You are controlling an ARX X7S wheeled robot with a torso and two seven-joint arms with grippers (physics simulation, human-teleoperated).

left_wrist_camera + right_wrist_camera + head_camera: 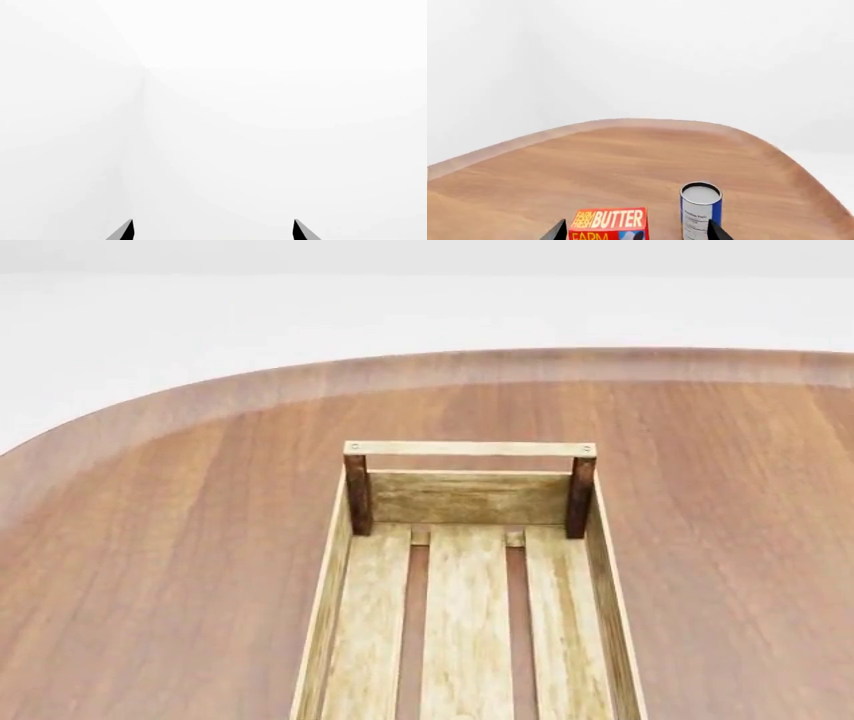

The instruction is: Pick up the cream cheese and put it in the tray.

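**Two claws spread wide, cream cheese nowhere to be seen**

Biggest thing going is the table (160, 540), a rounded slab of reddish-brown wood with a paler raised lip, white room all around it. Sitting on it, running toward the robot down the middle of the head view, is the tray (344, 570): light wood, slatted bottom, two dark brown posts at the far end with a pale rail across the top. Nothing in the part of it I can see.

Over on the right arm's camera you get a red-orange butter box (608, 224) and, just beside it but not touching, a blue-and-white can (700, 210) standing upright. The right gripper (637, 232) has its tips apart, straddling both, holding nothing.

The left gripper (213, 231) is also spread, empty, pointing at blank white.

Cream cheese: not showing in any view, so can't say where it is.
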